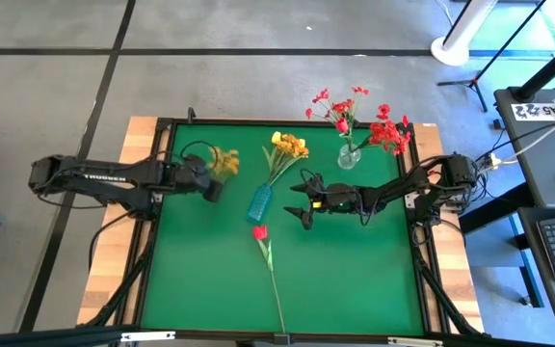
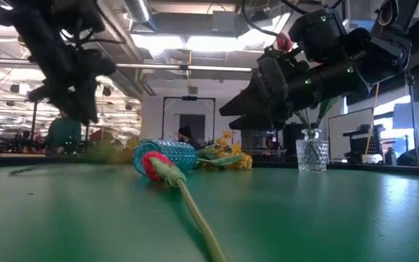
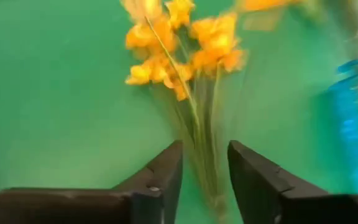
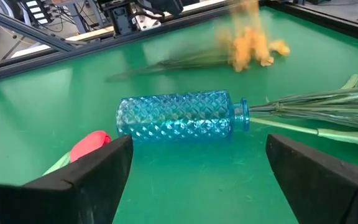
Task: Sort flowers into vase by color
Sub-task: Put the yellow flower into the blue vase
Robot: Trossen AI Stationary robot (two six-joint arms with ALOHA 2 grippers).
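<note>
Left end effector (image 3: 205,180): fingers parted above the released yellow spray (image 3: 179,46), far-left on the desk (image 1: 355,280). Right end effector (image 4: 194,177): wide open over the toppled blue vase (image 4: 179,116); red tulip (image 1: 259,232) beside. Risk: the lying vase may roll.

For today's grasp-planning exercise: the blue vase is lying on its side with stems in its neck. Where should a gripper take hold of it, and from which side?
Grip the blue vase across its wide, straight ribbed body, coming down from above. It lies flat on the green mat, so both long sides are free. Avoid the narrow neck, crowded by yellow flower stems. The open right gripper already faces the body.
</note>
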